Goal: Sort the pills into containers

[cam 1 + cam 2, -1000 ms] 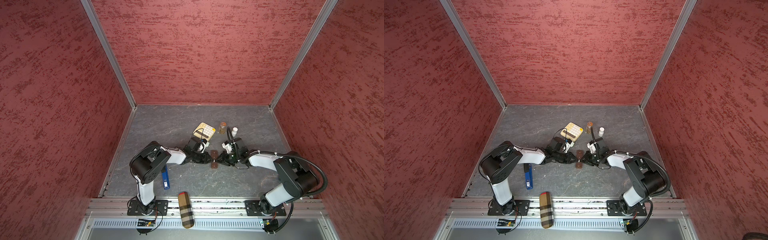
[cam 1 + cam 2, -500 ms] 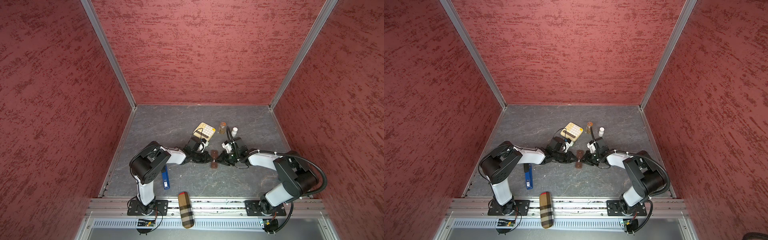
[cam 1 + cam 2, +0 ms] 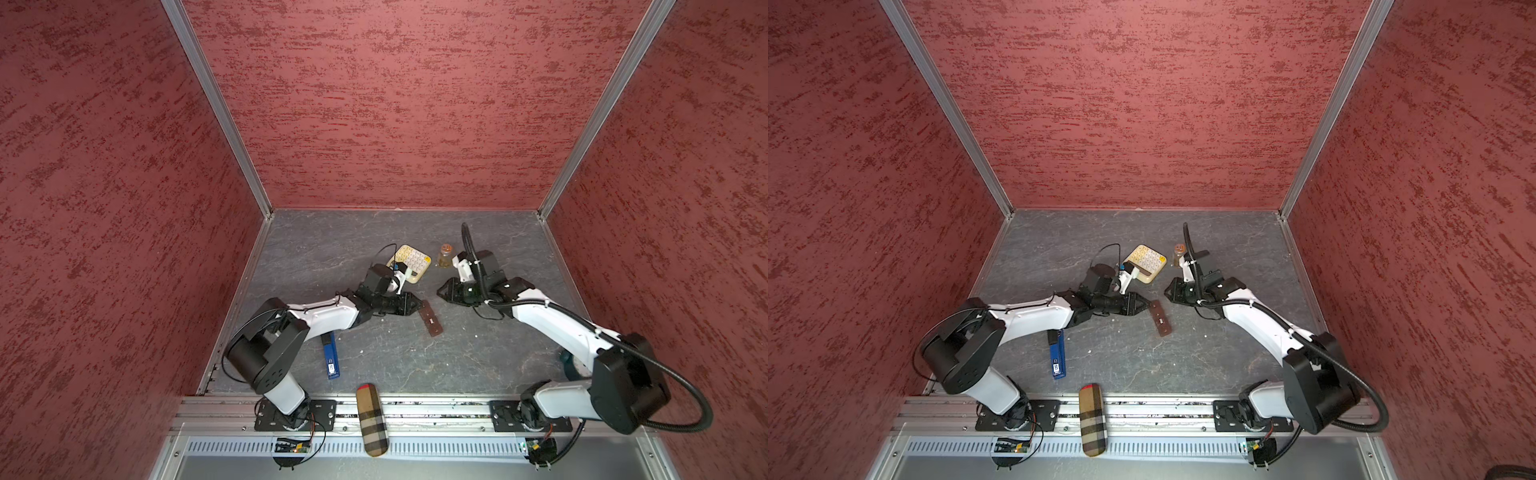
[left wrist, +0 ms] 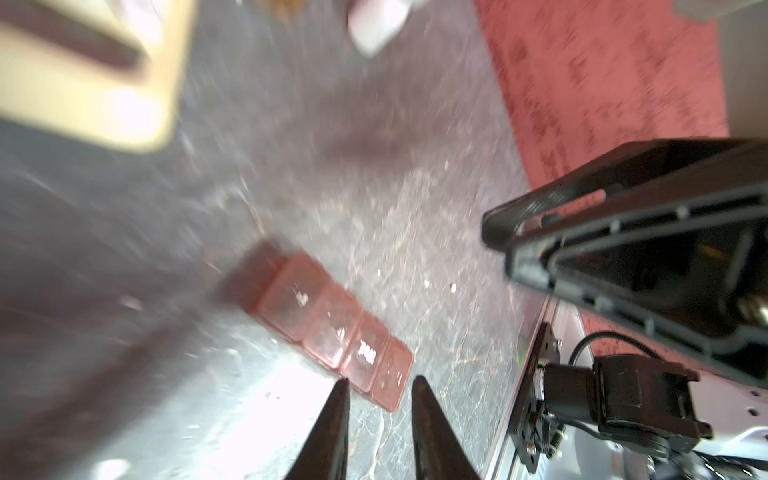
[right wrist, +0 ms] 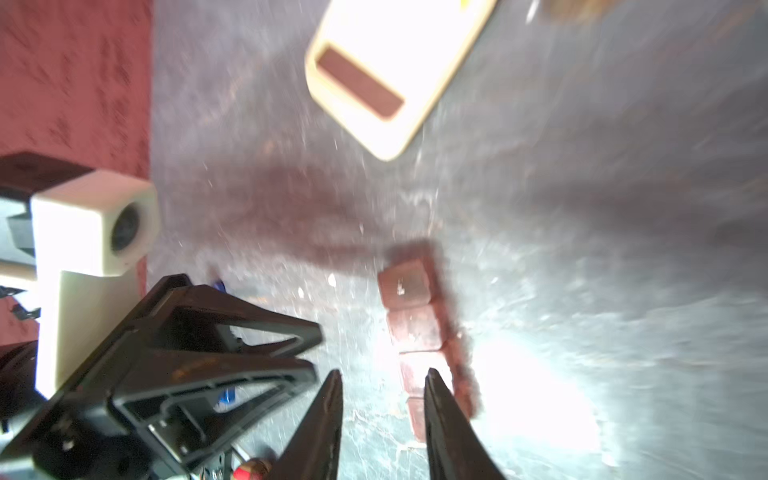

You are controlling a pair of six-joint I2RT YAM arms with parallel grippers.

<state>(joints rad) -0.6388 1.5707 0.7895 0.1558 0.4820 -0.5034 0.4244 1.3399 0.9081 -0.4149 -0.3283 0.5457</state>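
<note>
Box (image 3: 430, 319) lies flat mid-bench (image 3: 469, 365). Long axis runs far-to-near, with the near end skewed toward my right arm's side. Lids look flat, but blur hides the detail.

My left gripper (image 3: 419, 308) is raised clear of the box, near its far end. In the left wrist view its fingers (image 4: 337, 419) are a narrow gap apart with nothing between them, and the box is on the bench beyond the tips.

My right gripper (image 3: 439, 292) is off the box, near that same far end, tips facing the left gripper. In the right wrist view its fingers (image 5: 436, 399) are parted wider and hold nothing.

A tiny white pill (image 4: 453, 286) lies on the bench beside the box.

Room:
- Bare bench along the box's right long edge and past its near end.
- Keypad (image 3: 413, 262) near, beyond the far end, with the amber bottle (image 3: 444, 254) beside it.
- Blue bar (image 3: 330, 357) well apart, on the left side.
- Plaid case (image 3: 372, 419) on the front rail.
</note>
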